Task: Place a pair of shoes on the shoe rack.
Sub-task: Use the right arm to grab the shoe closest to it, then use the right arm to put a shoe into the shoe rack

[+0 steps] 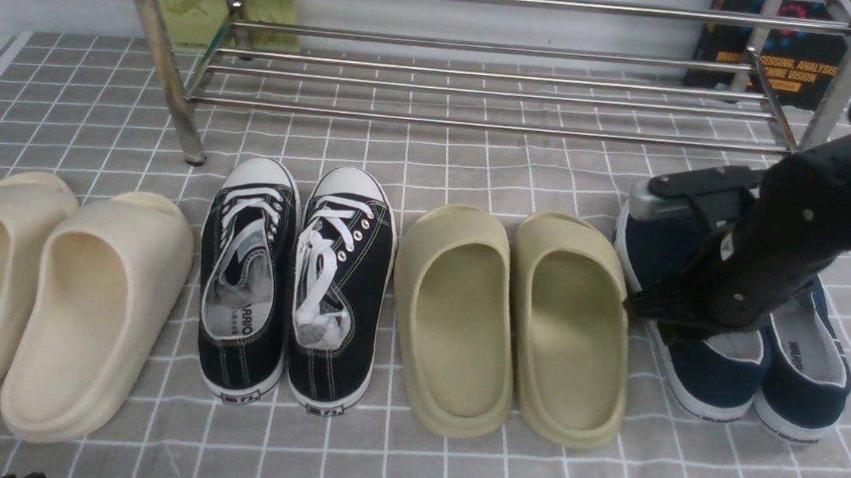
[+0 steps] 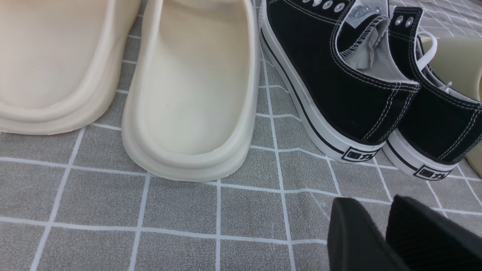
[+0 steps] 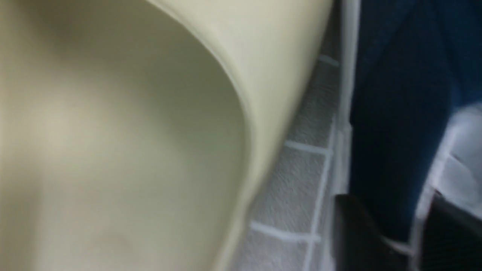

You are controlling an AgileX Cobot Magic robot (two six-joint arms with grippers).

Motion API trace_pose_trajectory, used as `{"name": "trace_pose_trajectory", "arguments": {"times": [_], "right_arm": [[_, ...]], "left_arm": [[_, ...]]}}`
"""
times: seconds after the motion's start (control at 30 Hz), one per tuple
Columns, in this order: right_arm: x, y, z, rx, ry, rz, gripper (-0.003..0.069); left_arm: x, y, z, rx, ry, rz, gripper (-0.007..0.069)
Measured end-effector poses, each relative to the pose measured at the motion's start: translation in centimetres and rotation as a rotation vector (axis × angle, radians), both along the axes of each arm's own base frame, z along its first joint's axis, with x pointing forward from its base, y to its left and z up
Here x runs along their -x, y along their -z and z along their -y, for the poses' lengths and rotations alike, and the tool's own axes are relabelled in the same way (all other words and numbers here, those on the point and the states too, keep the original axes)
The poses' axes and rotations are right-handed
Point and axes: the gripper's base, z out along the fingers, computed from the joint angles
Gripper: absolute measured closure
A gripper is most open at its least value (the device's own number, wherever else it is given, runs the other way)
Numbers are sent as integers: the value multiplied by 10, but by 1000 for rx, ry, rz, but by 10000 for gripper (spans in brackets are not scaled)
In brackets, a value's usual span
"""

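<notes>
right gripper (image 3: pixel 393 218) is straddling the side wall of the left navy shoe (image 1: pixel 718 376) at near right, readying a lift toward the far shoe rack (image 1: pixel 483 91); clamped or not, i cannot tell. left gripper (image 2: pixel 380 216) is hovering parted, empty.

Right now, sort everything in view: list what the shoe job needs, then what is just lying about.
Job in hand:
navy slip-on shoes
steel shoe rack

Lying about:
cream slides
black lace-up sneakers
olive slides
books behind the rack
</notes>
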Motion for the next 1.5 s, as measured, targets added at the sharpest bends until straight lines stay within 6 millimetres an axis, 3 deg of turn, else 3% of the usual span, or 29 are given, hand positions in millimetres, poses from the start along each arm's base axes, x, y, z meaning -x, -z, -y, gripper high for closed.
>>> {"name": "trace_pose_trajectory", "arguments": {"times": [0.07,0.13,0.27,0.4,0.47,0.6,0.87,1.1,1.2,1.5], "right_arm": [[0,1,-1,-8,4,0,589],[-1,-2,-2,-8,2,2,613],[4,-26,-3,1,-2,-10,609],[13,-71,-12,3,-49,28,610],[10,-90,-14,-1,-68,80,610],[-4,-106,-17,15,-95,164,610],[-48,-101,-29,66,-127,277,610],[-123,-77,-37,52,-84,346,610],[-145,-70,-36,46,-59,360,610],[-169,-64,-43,-14,-47,344,589]], "left_arm": [[0,0,0,0,0,0,460],[0,0,0,0,0,0,459],[0,0,0,0,0,0,454],[0,0,0,0,0,0,449],[0,0,0,0,0,0,447],[0,0,0,0,0,0,443],[0,0,0,0,0,0,438],[0,0,0,0,0,0,437],[0,0,0,0,0,0,435],[0,0,0,0,0,0,427]]}}
